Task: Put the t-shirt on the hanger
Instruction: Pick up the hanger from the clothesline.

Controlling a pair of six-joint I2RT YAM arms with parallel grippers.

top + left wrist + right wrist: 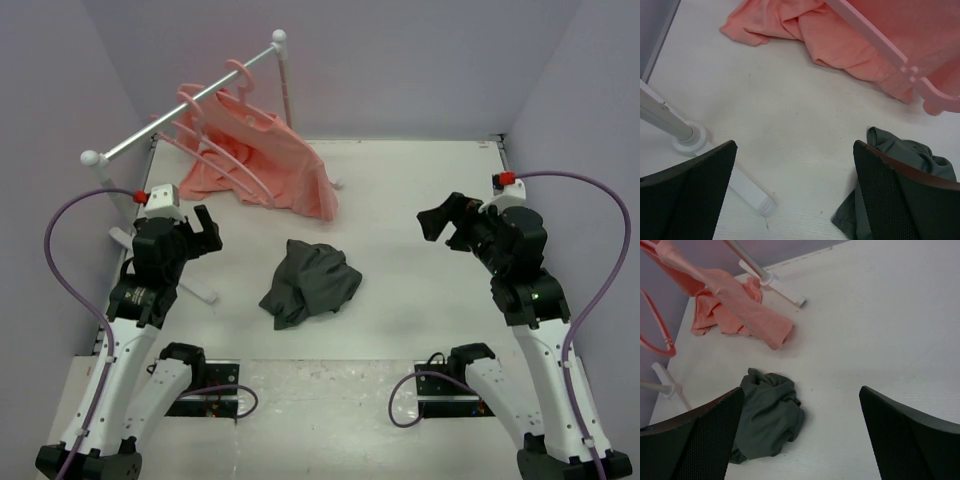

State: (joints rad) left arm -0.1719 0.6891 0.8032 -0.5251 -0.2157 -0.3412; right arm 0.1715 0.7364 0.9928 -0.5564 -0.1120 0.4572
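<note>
The dark grey t-shirt [310, 283] lies crumpled in a heap on the white table, mid-way between the arms. It shows at the right edge of the left wrist view [905, 155] and at the lower left of the right wrist view [770, 412]. Pink hangers [192, 103] hang on the white rail at the back left; one carries a salmon-pink garment [270, 165]. A hanger arm [875, 35] crosses the left wrist view. My left gripper [207, 232] is open and empty, left of the shirt. My right gripper [437, 222] is open and empty, to the shirt's right.
The white clothes rail [180, 100] runs diagonally at the back left, with a post base [687, 137] and a floor foot [195, 285] near my left gripper. The salmon garment [740, 310] drapes onto the table behind the shirt. Light purple walls enclose the table.
</note>
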